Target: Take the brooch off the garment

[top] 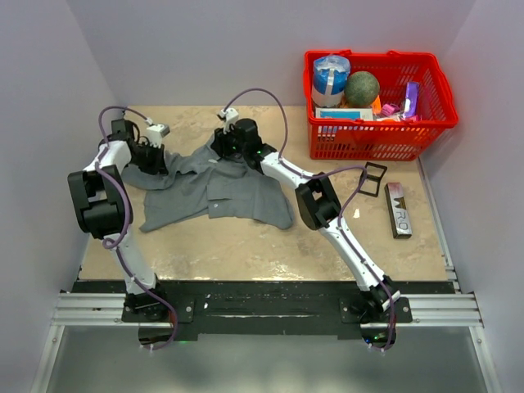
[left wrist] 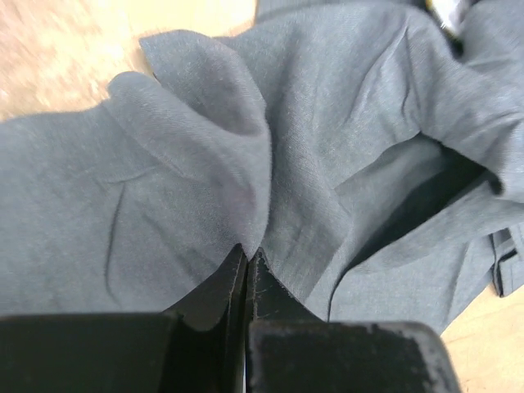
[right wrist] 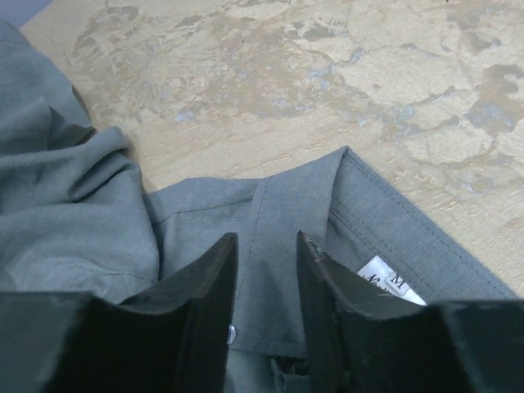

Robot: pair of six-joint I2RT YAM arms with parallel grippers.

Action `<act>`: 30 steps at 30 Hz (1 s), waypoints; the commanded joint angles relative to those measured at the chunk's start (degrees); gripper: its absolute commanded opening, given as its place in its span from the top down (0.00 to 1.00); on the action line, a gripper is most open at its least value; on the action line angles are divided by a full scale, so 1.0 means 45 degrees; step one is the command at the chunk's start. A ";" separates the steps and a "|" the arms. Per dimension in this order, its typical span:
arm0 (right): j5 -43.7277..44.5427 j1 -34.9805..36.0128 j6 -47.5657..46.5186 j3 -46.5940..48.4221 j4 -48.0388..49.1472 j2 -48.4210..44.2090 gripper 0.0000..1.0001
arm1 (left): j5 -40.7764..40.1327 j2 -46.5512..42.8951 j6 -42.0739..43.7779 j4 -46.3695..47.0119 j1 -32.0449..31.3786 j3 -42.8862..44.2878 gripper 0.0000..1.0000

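Observation:
The garment (top: 237,196), a grey collared shirt, lies crumpled at the middle of the table. At the shirt's left edge my left gripper (top: 160,160) is shut, and in the left wrist view its tips (left wrist: 248,248) pinch a raised fold of the grey cloth (left wrist: 368,98). My right gripper (top: 229,146) is at the collar. Its fingers stand open (right wrist: 266,237) on either side of the collar band (right wrist: 278,213). A small pale button (right wrist: 232,333) shows by the left finger and the white neck label (right wrist: 393,286) by the right one. The brooch shows in part at the top right edge of the left wrist view.
A red basket (top: 379,106) full of items stands at the back right. A small black frame (top: 372,178) and a dark bar-shaped box (top: 399,210) lie right of the shirt. Walls close in the left, back and right sides.

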 commanded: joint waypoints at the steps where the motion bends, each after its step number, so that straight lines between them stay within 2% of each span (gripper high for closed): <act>1: 0.0270 0.0085 -0.0410 0.0804 -0.0342 -0.0213 0.65 | 0.0867 -0.0554 0.0082 0.0020 0.0146 0.0604 1.00; 5: 0.0270 0.0066 -0.0527 0.0843 -0.0556 -0.0232 0.74 | 0.0946 -0.1472 -0.0172 0.0234 0.0126 0.0526 1.00; 6: 0.0328 0.0066 -0.0567 0.0843 -0.0635 -0.0271 0.94 | 0.0868 -0.1900 -0.0308 0.0447 0.0126 0.0526 1.00; 7: 0.0368 0.0046 -0.0606 0.0824 -0.0713 -0.0310 1.00 | 0.0829 -0.2098 -0.0580 0.0546 0.0146 0.0545 1.00; 13: -0.0139 -0.0481 -0.0606 -0.0289 0.0143 -0.1867 1.00 | 0.0341 -0.3387 -0.1246 0.0762 0.0126 0.1384 1.00; 20: -0.1211 -0.1300 -0.0624 0.0044 0.0497 -0.3549 1.00 | -0.0733 -0.4404 -0.0955 0.0451 0.0146 0.2497 1.00; 21: -0.1349 -0.1321 -0.0877 -0.0248 0.0420 -0.3630 0.97 | -0.0715 -0.4482 -0.0857 0.0101 0.0127 0.2595 1.00; 22: -0.1389 -0.1360 -0.1537 -0.0425 0.0110 -0.3669 0.85 | -0.0637 -0.4579 -0.0798 -0.0115 0.0146 0.2693 1.00; 23: -0.1370 -0.1341 -0.1911 -0.0581 -0.0087 -0.3611 0.62 | -0.0134 -0.4657 -0.0682 -0.0600 0.0127 0.2752 1.00; 24: -0.1235 -0.1340 -0.2127 -0.1105 -0.0263 -0.3611 0.54 | 0.0239 -0.4929 -0.0352 -0.0915 0.0126 0.2752 1.00; 25: -0.1021 -0.1321 -0.3212 -0.1439 -0.0477 -0.3611 0.52 | 0.0533 -0.5048 -0.0175 -0.1227 0.0126 0.2733 1.00; 27: -0.1077 -0.1340 -0.4020 -0.2257 -0.0829 -0.3611 0.58 | 0.0887 -0.5398 0.0118 -0.2068 0.0126 0.2714 1.00; 29: -0.1097 -0.1340 -0.5036 -0.2690 -0.1627 -0.3689 0.72 | 0.0674 -0.5614 0.0373 -0.2595 0.0126 0.2365 1.00; 30: -0.0961 -0.1321 -0.5291 -0.2924 -0.2018 -0.3728 0.75 | 0.0537 -0.5847 0.0664 -0.2675 0.0126 0.2149 1.00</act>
